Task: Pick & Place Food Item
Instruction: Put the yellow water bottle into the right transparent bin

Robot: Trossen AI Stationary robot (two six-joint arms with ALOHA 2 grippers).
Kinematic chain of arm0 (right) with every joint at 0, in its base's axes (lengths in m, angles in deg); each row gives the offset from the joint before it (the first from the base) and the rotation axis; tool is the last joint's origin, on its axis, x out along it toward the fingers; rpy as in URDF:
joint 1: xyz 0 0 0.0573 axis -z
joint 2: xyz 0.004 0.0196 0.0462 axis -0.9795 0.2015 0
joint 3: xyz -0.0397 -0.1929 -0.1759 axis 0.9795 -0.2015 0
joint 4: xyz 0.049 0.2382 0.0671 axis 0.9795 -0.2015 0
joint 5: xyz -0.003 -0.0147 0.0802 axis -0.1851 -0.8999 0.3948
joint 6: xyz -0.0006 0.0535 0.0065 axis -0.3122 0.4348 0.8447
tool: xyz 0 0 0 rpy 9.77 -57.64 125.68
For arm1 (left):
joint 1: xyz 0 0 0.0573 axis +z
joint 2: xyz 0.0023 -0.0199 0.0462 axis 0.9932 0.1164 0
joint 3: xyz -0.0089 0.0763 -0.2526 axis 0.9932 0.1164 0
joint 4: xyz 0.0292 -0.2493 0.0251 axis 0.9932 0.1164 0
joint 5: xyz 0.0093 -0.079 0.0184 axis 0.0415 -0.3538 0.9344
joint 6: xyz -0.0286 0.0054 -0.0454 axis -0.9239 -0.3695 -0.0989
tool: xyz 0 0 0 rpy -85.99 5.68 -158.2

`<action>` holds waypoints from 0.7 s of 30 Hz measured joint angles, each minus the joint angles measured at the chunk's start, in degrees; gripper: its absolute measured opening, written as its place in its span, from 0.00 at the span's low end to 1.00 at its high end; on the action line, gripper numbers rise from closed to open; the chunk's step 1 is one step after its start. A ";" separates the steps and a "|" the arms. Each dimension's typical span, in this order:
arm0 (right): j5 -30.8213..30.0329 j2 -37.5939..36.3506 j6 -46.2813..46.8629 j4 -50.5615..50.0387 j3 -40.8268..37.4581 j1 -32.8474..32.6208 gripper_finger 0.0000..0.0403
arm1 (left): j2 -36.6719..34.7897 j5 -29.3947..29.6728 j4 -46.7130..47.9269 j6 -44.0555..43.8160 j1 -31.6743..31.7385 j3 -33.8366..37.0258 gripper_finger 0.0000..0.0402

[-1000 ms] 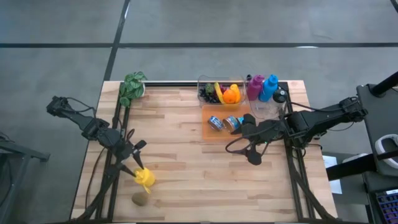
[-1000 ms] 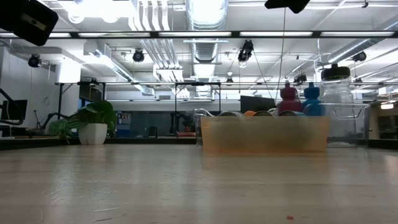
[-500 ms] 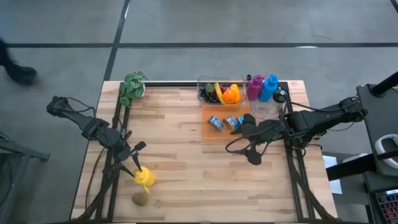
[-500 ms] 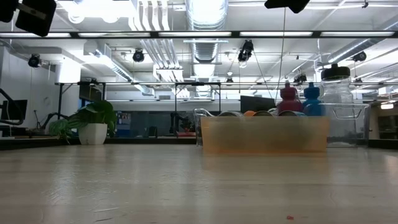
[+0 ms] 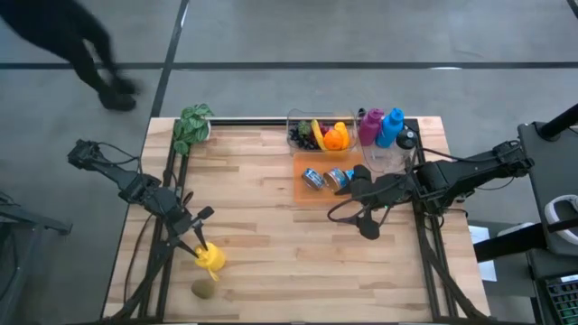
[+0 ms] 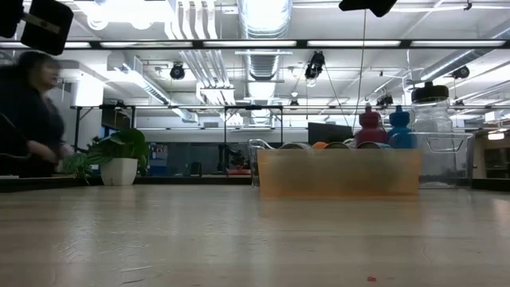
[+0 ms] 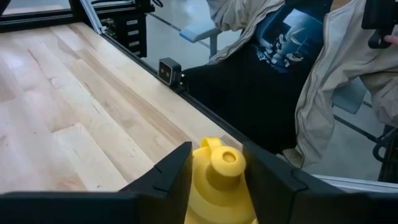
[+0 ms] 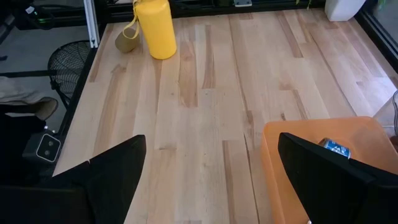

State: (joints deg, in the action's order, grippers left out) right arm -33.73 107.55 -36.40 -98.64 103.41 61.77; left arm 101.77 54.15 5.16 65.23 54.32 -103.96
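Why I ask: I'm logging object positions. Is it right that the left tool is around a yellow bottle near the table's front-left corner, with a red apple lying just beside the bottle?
Not quite. The left tool is around the yellow bottle, but the thing beside it is a brownish kiwi-like fruit, not a red apple. The high view shows it; the right wrist view shows it too.

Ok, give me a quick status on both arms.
Left gripper closing, straddling yellow bottle. Kiwi lies beside bottle, untouched. Right gripper open, idle near orange tray.
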 joint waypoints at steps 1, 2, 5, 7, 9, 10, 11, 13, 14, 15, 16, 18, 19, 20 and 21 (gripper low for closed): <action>0.00 0.00 0.00 0.00 0.00 0.00 0.90 | 0.00 0.01 0.00 -0.01 0.00 -0.02 0.36; 0.00 0.00 0.00 0.00 0.00 0.00 0.90 | 0.00 0.00 0.00 -0.02 0.00 -0.03 0.35; 0.02 0.00 0.00 0.00 0.00 0.00 0.90 | 0.01 -0.01 0.02 0.17 0.00 -0.09 0.32; 0.00 0.00 0.00 0.00 0.00 0.00 0.90 | 0.02 0.00 0.02 0.58 0.00 -0.09 0.30; 0.01 0.00 0.00 0.00 0.00 0.00 0.90 | 0.00 0.02 -0.02 0.92 0.00 -0.09 0.27; 0.02 0.00 0.00 0.00 0.00 0.00 0.90 | 0.00 0.00 -0.08 0.92 0.00 -0.09 0.26; 0.02 0.00 0.00 0.00 0.00 0.00 0.90 | 0.00 0.00 -0.14 0.92 0.00 -0.09 0.25; 0.02 0.00 0.00 0.00 0.00 0.00 0.90 | 0.00 0.00 -0.20 0.92 0.00 -0.13 0.23; 0.02 0.00 0.02 0.00 0.00 0.00 0.90 | -0.02 0.02 -0.20 0.94 0.00 -0.13 0.21; 0.02 0.00 0.00 0.00 0.00 0.00 0.90 | -0.02 0.02 -0.20 1.07 0.00 -0.13 0.20; 0.02 0.00 0.01 0.00 0.00 0.00 0.90 | -0.02 0.01 -0.22 1.38 0.00 -0.15 0.18; 0.02 0.00 0.02 0.00 0.00 0.00 0.90 | -0.02 0.00 -0.20 2.52 0.00 -0.17 0.16; 0.02 0.00 0.00 0.00 0.00 0.00 0.90 | -0.02 0.00 -0.21 2.84 0.00 -0.17 0.15; 0.02 0.00 0.01 0.00 0.00 0.00 0.90 | -0.02 -0.02 -0.22 3.32 0.00 -0.17 0.14; 0.02 0.00 0.00 0.00 0.00 0.00 0.90 | -0.02 -0.02 -0.20 3.56 0.00 -0.17 0.14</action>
State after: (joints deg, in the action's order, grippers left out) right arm -33.71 107.55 -36.40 -98.64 103.41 61.77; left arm 101.75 54.13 4.95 68.78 54.32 -104.13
